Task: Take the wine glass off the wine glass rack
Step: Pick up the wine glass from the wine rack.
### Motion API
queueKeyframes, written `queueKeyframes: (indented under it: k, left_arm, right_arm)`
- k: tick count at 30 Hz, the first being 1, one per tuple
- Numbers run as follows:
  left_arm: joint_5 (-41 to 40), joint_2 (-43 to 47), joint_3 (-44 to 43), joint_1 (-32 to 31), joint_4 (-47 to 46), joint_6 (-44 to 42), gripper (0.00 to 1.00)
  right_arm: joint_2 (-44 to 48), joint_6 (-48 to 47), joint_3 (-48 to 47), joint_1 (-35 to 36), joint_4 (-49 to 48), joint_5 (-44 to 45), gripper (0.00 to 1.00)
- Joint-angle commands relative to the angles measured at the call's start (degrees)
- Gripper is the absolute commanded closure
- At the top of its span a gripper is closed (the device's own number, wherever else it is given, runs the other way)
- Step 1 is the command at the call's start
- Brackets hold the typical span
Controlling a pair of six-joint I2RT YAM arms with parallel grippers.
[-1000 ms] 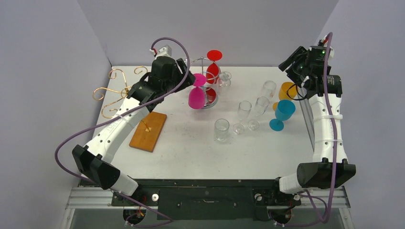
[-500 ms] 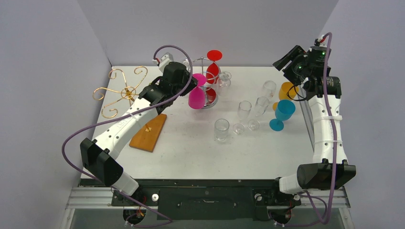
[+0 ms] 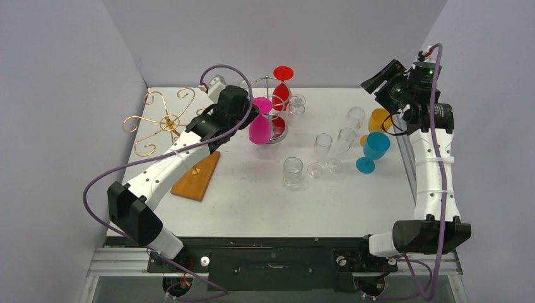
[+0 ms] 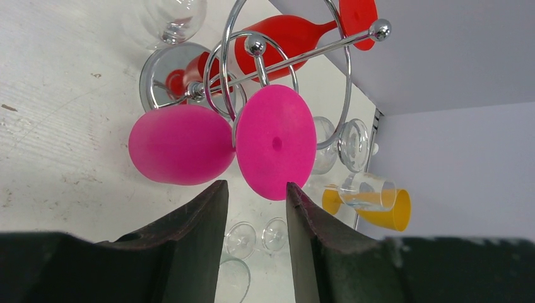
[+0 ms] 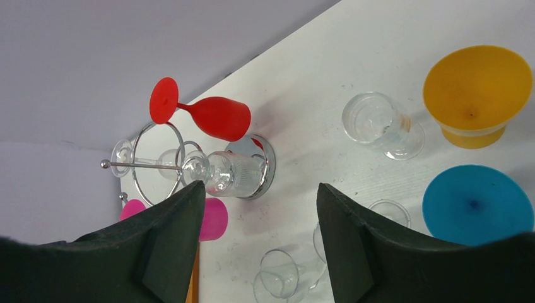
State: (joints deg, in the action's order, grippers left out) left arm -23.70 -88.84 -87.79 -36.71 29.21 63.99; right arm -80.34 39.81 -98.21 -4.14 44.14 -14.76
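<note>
The chrome wine glass rack [image 3: 271, 81] stands at the back centre. A pink glass [image 3: 259, 128], a red glass [image 3: 281, 90] and a clear glass [image 3: 295, 103] hang on it. My left gripper [image 3: 250, 113] is open, just left of the pink glass. In the left wrist view the pink foot [image 4: 276, 142] and bowl [image 4: 180, 151] lie just beyond my open gripper [image 4: 255, 192], apart from the fingertips, on the rack's rod [image 4: 303, 58]. My right gripper [image 3: 382, 78] is open and empty, high at the back right. Its view shows the rack [image 5: 269, 165] and red glass [image 5: 217, 117].
A gold wire rack [image 3: 161, 120] stands at the back left, with a wooden board [image 3: 196, 173] in front of it. Several clear glasses [image 3: 292, 170] stand mid-table. A blue glass [image 3: 373, 150] and a yellow glass [image 3: 380, 118] stand at the right.
My left arm has moved down slightly, beside the pink glass on the chrome rack. My right wrist has shifted slightly.
</note>
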Motion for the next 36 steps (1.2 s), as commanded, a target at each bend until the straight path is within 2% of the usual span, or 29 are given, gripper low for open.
queueKeyframes:
  k: [1,22,36]
  left_arm:
    - [-0.2,0.0,0.2,0.4,-4.4,1.2,0.65]
    - [3.9,-3.2,0.2,2.6,-6.6,3.9,0.69]
    - [6.0,-1.4,0.6,3.0,-7.1,4.7,0.89]
  right_arm:
    - [2.2,0.2,0.0,-0.3,-2.1,-1.0,0.39]
    - [2.4,-0.3,0.9,-0.5,-2.3,-0.8,0.39]
    - [2.3,-0.2,0.9,-0.5,-2.4,-1.2,0.39]
